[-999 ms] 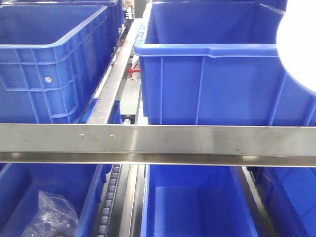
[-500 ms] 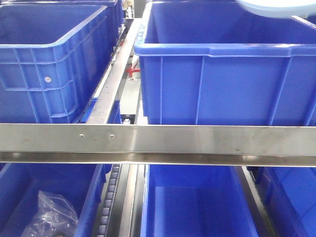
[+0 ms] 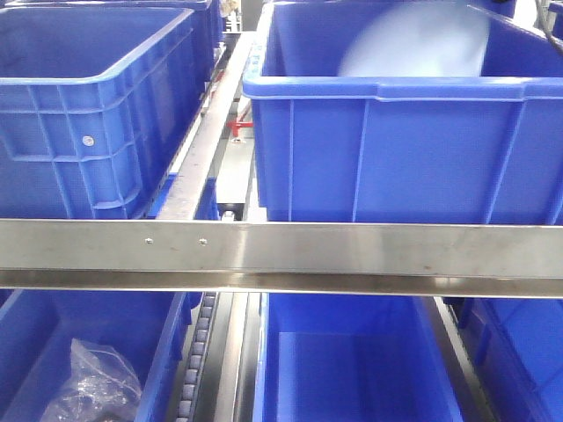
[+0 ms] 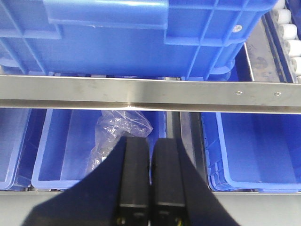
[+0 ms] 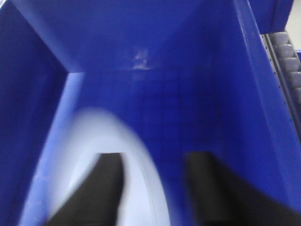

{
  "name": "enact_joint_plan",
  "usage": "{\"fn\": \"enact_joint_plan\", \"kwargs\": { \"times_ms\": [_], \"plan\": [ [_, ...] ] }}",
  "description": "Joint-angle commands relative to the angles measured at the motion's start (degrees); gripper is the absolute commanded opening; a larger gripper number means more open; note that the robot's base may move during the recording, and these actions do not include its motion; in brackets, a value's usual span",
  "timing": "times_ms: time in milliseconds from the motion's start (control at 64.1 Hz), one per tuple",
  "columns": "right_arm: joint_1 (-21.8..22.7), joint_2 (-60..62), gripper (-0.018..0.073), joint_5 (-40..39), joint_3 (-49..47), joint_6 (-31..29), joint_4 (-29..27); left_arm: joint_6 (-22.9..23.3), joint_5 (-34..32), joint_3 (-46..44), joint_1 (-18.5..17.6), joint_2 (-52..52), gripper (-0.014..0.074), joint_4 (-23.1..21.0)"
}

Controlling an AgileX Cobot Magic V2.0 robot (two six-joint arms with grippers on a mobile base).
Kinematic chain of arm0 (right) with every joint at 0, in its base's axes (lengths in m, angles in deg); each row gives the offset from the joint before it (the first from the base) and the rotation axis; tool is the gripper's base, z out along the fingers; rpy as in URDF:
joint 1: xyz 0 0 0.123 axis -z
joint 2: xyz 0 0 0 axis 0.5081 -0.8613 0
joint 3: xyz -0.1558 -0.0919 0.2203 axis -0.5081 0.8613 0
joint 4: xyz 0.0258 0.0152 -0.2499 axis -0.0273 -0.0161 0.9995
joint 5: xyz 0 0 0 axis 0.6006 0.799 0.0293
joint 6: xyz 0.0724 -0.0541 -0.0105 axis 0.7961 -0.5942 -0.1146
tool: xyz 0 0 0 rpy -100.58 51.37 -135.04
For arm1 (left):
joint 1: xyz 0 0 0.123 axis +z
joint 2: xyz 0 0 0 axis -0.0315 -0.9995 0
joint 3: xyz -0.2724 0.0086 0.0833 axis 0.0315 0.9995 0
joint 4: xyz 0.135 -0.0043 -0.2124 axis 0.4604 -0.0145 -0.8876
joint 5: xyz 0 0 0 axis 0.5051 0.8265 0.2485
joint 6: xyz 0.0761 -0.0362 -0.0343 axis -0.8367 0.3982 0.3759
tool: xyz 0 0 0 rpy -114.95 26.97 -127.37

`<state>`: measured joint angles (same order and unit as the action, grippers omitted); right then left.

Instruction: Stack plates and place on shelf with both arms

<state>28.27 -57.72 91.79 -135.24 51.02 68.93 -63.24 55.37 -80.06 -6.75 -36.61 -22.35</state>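
From the front view, a pale plate (image 3: 413,44) shows as a blur inside the upper right blue crate (image 3: 396,149) on the shelf (image 3: 281,255), its lower part hidden behind the crate's front wall; another blue crate (image 3: 88,114) stands to its left. My left wrist camera shows my left gripper (image 4: 150,146) with its two dark fingers pressed together and nothing between them, hanging before the shelf rail, over a lower crate (image 4: 61,146) that holds a crumpled clear plastic bag (image 4: 117,132). My right wrist camera looks down into the deep blue crate: my right gripper (image 5: 153,188) has its fingers spread wide apart (everything here is smeared), and the white plate (image 5: 94,146) lies beneath the left finger (image 5: 101,188), whether touching I cannot tell.
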Motion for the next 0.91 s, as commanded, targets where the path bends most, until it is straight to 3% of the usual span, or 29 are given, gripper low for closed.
{"fn": "enact_joint_plan", "kwargs": {
  "times_ms": [0,219,281,343,468,515,671,890],
  "plan": [
    [0.0,3.3,0.0550,-4.4,-2.8,-0.1,-0.2,0.4,-4.1,-1.7,0.1,0.0,0.0082,0.1],
    [0.0,9.0,0.0545,3.3,-0.6,-0.1,-0.2,0.4,-4.1,-1.7,0.1,0.0,0.0082,0.1],
    [0.1,12.3,0.0497,3.8,2.5,-0.1,-0.2,0.4,-4.1,-1.7,0.1,0.0,0.0082,0.1],
    [0.1,16.3,0.0390,2.9,6.5,-0.1,-0.2,0.4,-4.1,-1.7,0.1,0.0,0.0082,0.1],
    [0.1,27.0,0.0027,-1.6,17.3,-0.1,-0.1,0.4,-4.1,-1.7,0.1,0.0,0.0082,0.1],
    [0.1,31.5,0.0078,-4.4,23.0,-0.1,-0.1,0.4,-4.1,-1.7,0.1,0.0,0.0082,0.1],
    [0.1,47.6,0.0048,-12.9,40.0,-0.1,-0.1,0.4,-4.1,-1.7,0.1,0.0,0.0082,0.1],
    [0.1,65.0,0.0048,-14.3,57.9,-0.1,-0.1,0.4,-4.1,-1.7,0.1,0.0,0.0082,0.1]
  ]
}}
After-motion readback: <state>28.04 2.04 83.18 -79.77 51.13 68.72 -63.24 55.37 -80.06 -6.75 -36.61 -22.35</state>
